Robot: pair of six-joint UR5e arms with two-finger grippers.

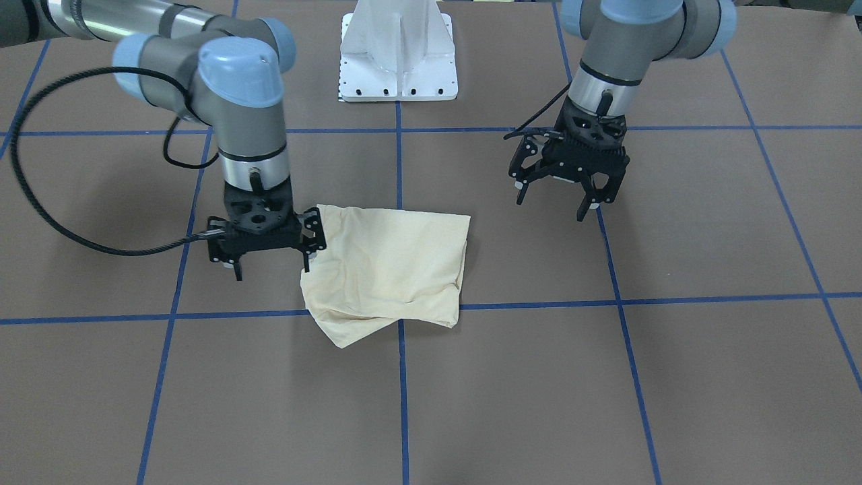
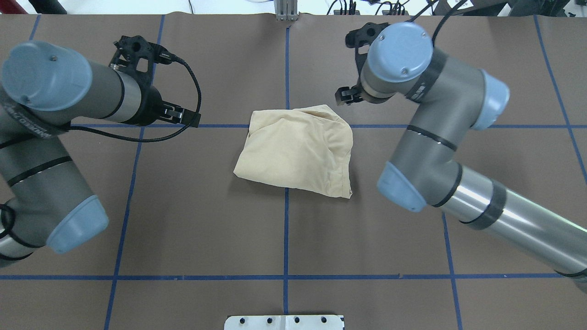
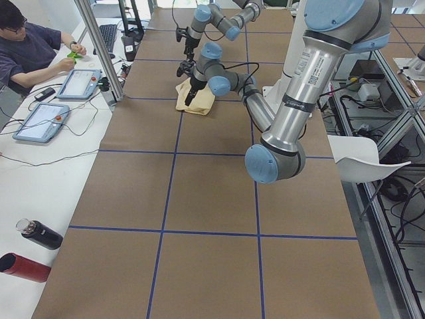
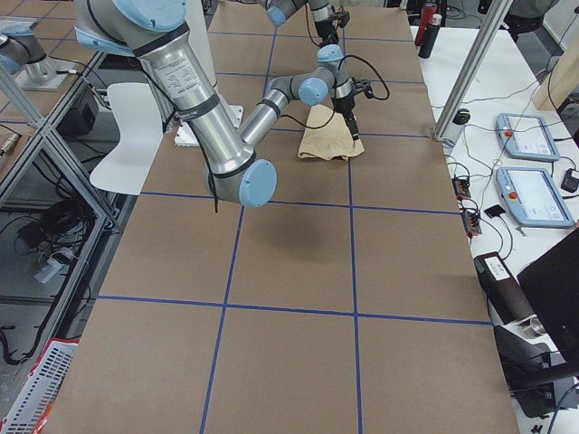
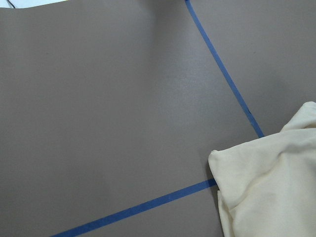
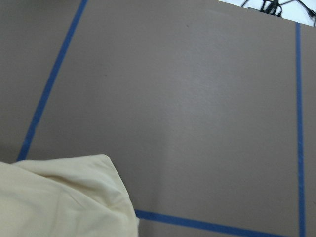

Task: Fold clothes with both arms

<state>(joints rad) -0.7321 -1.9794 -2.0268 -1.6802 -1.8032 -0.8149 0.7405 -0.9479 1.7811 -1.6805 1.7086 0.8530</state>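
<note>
the folded t-shirt (image 1: pixel 390 263) lies just beside the right gripper (image 1: pixel 272 269), spread wide, empty; the left gripper (image 1: pixel 550 207), likewise agape and empty, hangs well apart

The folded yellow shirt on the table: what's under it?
Brown table covering with blue tape lines. Two lines run in beneath the shirt, so their crossing is covered. Anything tucked inside its folds cannot be seen.

T-shirt (image 2: pixel 296 151) on table (image 2: pixel 183 206) centre; right gripper (image 1: pixel 271 268) just beside it (finger (image 1: pixel 308 256) at edge); left gripper (image 1: pixel 551 207) well apart.
</note>
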